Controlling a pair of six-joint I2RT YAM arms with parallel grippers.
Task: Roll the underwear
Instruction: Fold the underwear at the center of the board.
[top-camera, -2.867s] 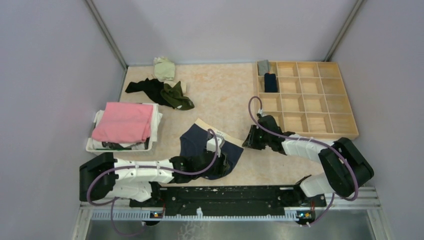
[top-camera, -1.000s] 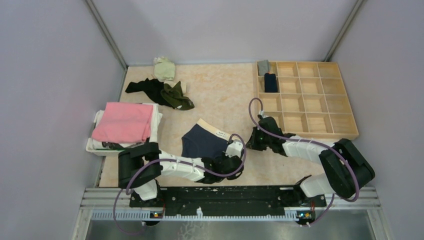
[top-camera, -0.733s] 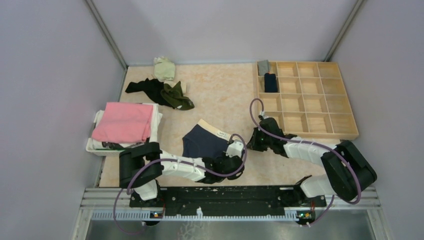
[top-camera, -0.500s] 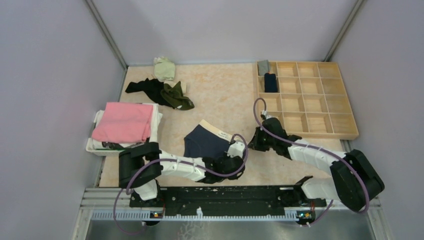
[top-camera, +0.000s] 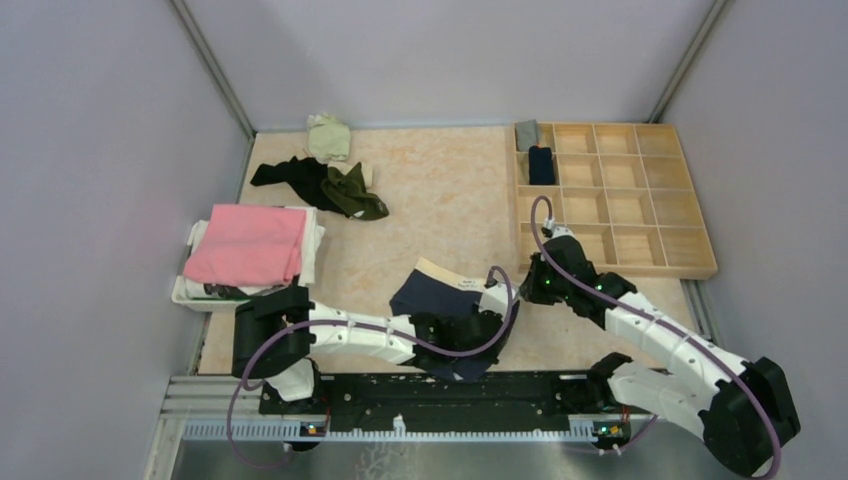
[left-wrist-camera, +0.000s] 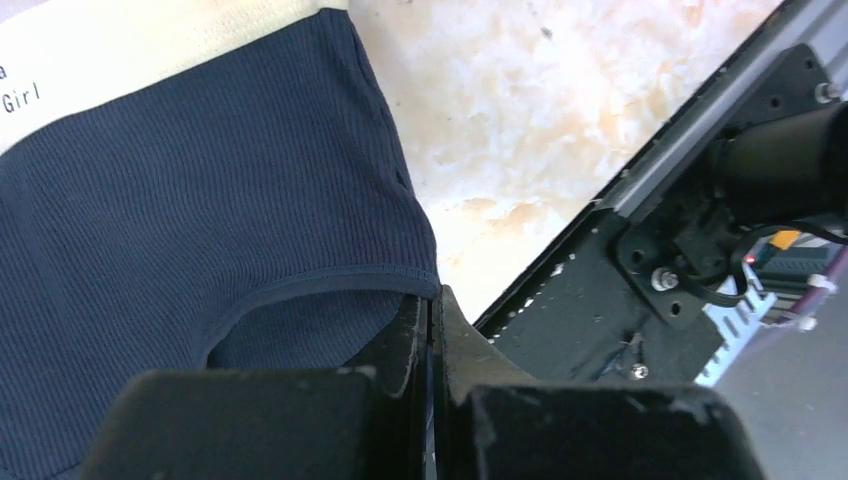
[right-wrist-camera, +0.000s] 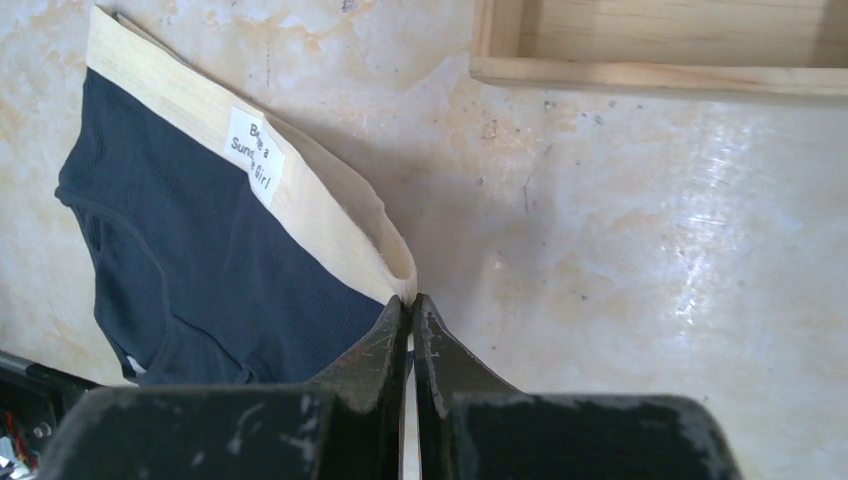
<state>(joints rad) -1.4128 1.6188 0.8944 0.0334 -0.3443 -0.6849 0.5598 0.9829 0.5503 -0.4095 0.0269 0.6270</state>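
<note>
Your table (top-camera: 440, 190) held navy briefs (top-camera: 440, 300) between the left gripper (left-wrist-camera: 432, 300) and right gripper (right-wrist-camera: 410, 305), a wooden tray (top-camera: 660, 267) beyond the right one (close), and a dark underwear heap (top-camera: 330, 188) far beyond the left.

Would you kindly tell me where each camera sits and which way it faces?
Top external: above and behind the bases, looking down on the table; left arm and right arm show.
Left wrist: on the left wrist, looking along its jaws, shut on the briefs' leg hem; rail at right.
Right wrist: on the right wrist, looking along its jaws, shut on the waistband corner; tray above.
Shared: all three show the navy briefs.
</note>
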